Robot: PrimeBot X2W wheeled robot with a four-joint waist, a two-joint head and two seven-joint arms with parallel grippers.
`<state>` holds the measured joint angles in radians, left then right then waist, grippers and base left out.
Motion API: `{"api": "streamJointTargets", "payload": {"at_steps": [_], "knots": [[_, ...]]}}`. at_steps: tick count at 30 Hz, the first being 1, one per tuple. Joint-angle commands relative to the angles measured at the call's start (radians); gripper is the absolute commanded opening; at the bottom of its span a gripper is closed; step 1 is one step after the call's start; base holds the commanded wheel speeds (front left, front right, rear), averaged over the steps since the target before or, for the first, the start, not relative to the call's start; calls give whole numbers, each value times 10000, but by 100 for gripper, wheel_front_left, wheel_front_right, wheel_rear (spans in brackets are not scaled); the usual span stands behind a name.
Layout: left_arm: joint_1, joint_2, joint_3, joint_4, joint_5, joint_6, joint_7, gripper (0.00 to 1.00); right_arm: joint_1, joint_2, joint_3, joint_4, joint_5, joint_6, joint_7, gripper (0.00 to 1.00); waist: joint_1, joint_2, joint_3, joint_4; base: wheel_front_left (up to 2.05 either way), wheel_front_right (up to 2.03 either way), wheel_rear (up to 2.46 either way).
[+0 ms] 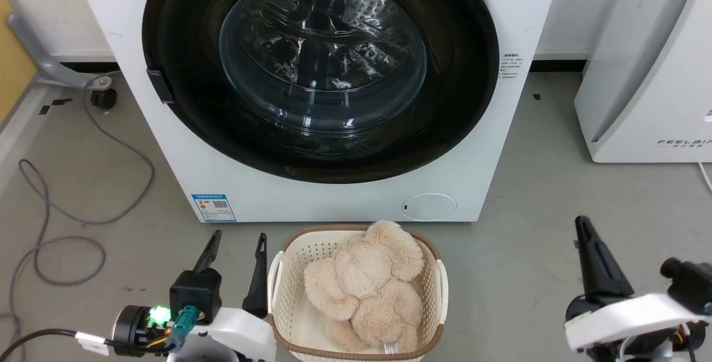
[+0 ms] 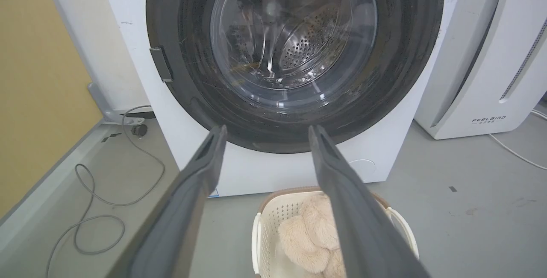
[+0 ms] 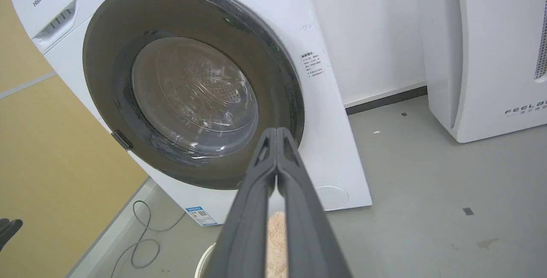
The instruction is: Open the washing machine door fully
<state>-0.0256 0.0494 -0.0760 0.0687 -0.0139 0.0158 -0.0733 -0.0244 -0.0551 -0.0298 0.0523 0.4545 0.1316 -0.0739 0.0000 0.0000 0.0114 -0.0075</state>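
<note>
Basket [image 1: 276,289] before washing machine door [image 1: 320,67]

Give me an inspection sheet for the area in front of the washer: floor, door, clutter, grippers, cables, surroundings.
Surface: grey floor, a few small dark marks.
Job's things: washing machine door shut, flush with the white front; small dark tab at its left edge.
Clutter: laundry basket holding a beige plush toy, on the floor below the door.
Grippers: left gripper open, empty; right gripper shut, empty; both short of the door.
Cables: grey cable looped on the floor left of the machine.
Surroundings: white appliance to the right; yellow panel to the left.
</note>
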Motion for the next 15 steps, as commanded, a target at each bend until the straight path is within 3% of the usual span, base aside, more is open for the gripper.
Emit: {"api": "streamJointTargets", "payload": {"at_steps": [1,15], "knots": [[-190,18,-52,58,-76,56,-130,100,-273,16,-99,75,462,-2,-102,0,0,0,34,-8,0,0,0],[-551,15,-287,62,-182,167,-422,100,-1857,-529,-920,1896,3359,-3,-27,0,0,0,590,-28,0,0,0]]}}
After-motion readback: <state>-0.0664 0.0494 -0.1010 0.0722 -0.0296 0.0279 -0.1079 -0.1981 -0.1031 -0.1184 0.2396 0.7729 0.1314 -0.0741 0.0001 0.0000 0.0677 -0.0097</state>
